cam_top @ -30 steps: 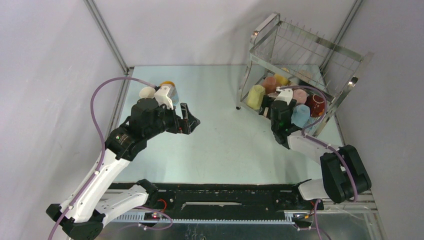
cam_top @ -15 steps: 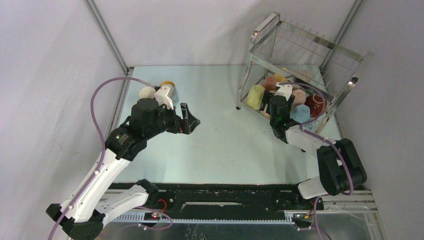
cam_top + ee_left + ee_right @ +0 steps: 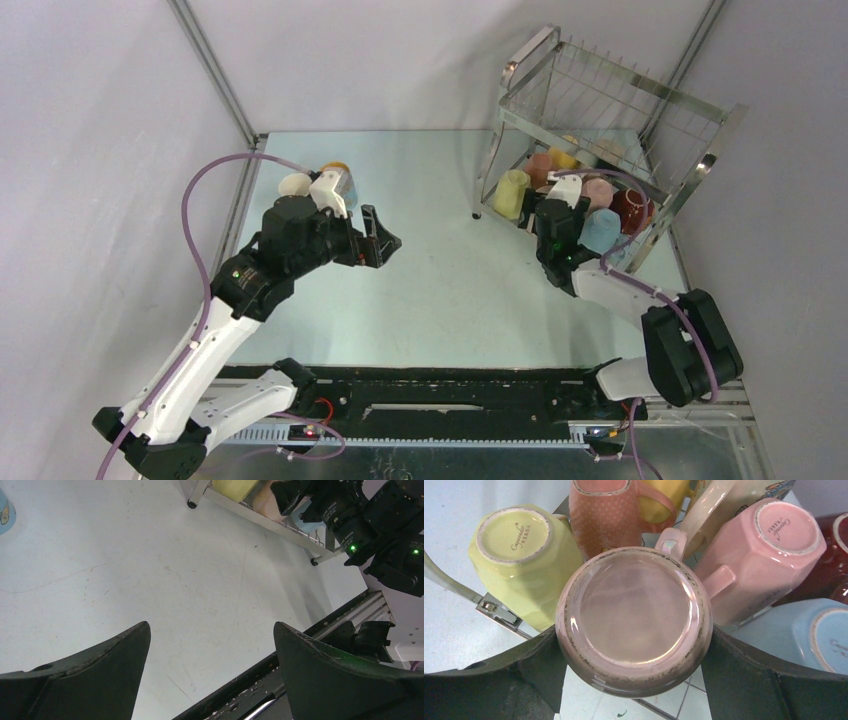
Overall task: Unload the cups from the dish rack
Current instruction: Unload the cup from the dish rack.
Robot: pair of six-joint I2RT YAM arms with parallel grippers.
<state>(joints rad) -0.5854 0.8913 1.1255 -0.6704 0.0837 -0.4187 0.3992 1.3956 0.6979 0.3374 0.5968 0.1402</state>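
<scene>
**Item held:** pearly pink mug (image 3: 634,605), base toward the right wrist camera. It sits at the open front of the dish rack (image 3: 610,110), on the lower tier. Its base shows no legible mark and has a speckled rim.

**Right gripper** (image 3: 634,647): the fingers (image 3: 544,665) are pressed against opposite sides of this mug, pinching it.

**Neighbours on the same tier of the rack, base-out:**
- yellow-green mug (image 3: 519,555), touching the held mug's left side
- faceted pink mug (image 3: 769,555), to its right
- light blue mug (image 3: 819,640), at the tier's right end

All three bases carry a cursive stamp starting with "C" over small capitals. It cannot be read in full.

**Deeper in the rack:** salmon dotted mug (image 3: 601,510), yellow mug (image 3: 664,495), cream handle (image 3: 714,505), dark red mug (image 3: 824,570).

**Left gripper** (image 3: 210,650): fingers spread wide with nothing between them, above the table (image 3: 450,290) and well left of the rack.

**Beyond the left gripper, farthest from the rack:** cream cup (image 3: 294,184) and blue printed cup (image 3: 341,178), both on the table.
</scene>
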